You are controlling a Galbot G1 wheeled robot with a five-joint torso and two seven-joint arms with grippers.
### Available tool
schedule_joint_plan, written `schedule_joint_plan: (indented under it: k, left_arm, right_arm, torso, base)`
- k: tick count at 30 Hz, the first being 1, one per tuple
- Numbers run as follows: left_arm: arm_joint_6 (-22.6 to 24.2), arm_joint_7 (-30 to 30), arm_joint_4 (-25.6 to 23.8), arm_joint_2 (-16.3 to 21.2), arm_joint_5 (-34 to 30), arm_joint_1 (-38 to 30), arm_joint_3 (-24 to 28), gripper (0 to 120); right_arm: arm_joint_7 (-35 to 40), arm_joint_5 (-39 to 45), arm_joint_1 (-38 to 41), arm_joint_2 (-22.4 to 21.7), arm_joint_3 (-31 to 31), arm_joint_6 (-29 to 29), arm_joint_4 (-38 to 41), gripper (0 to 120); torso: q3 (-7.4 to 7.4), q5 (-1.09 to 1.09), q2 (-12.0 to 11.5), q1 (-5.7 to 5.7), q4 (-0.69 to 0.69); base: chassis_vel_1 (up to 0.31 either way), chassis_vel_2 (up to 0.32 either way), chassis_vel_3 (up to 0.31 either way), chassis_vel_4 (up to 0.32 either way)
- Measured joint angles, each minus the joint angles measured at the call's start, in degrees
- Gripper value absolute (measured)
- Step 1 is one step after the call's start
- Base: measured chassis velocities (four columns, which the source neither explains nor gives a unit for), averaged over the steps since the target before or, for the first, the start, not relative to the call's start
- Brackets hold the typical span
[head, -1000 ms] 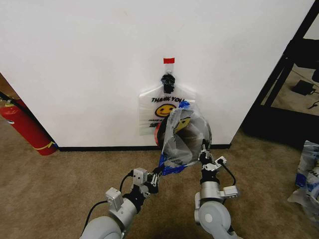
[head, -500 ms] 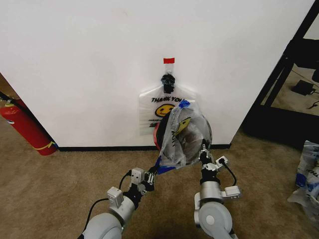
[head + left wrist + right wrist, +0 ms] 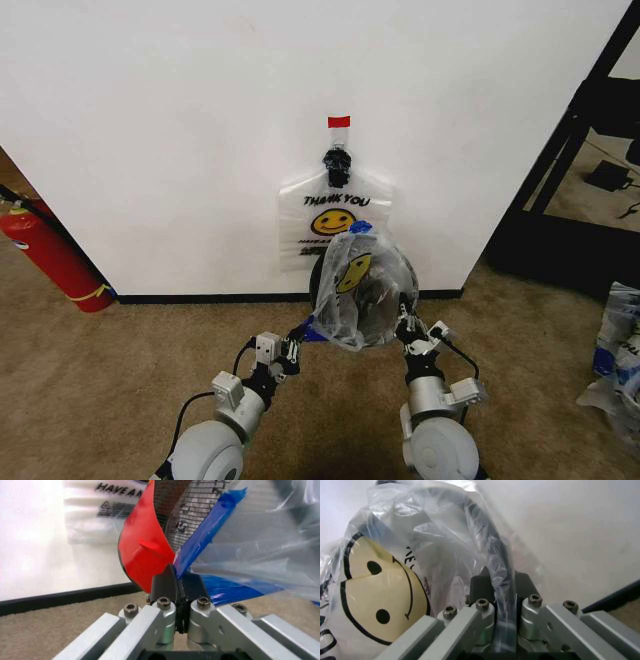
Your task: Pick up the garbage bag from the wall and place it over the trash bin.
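While another smiley bag hangs taped to the wall, the wire-mesh trash bin is held up, tipped, by the right gripper, and the garbage bag is draped across its mouth. Thin, limp, slippery film is judged best taken at its edges. The left gripper is clamped on its blue-patched edge, the right gripper on the bin's film-covered rim.

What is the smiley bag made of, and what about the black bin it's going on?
The garbage bag looks like thin glossy plastic: see-through, crinkled. The trash bin looks like black wire mesh, probably metal, with tiny holes and a smooth red band at the rim, perhaps plastic.
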Motion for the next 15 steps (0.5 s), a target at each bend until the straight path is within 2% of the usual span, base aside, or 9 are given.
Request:
schedule_joint_plan:
  k: [11,15]
  left_arm:
    - [0.23,-1.03,1.3,-0.06,0.44,-0.16,-0.31,0]
    - [0.38,-1.03,1.89,-0.13,0.49,-0.27,-0.41,0]
  right_arm:
    - [-14.17,3.83,-0.62,-2.33,0.85,0.83,-3.07,1]
    - [-22.59,3.73,-0.43,-3.21,2.0,1.86,-7.15,1]
  torso:
    - [0.0,0.0,0.0,0.0,0.0]
    - [0.0,0.0,0.0,0.0,0.0]
  base:
    - [0.0,0.0,0.0,0.0]
    - [0.0,0.0,0.0,0.0]
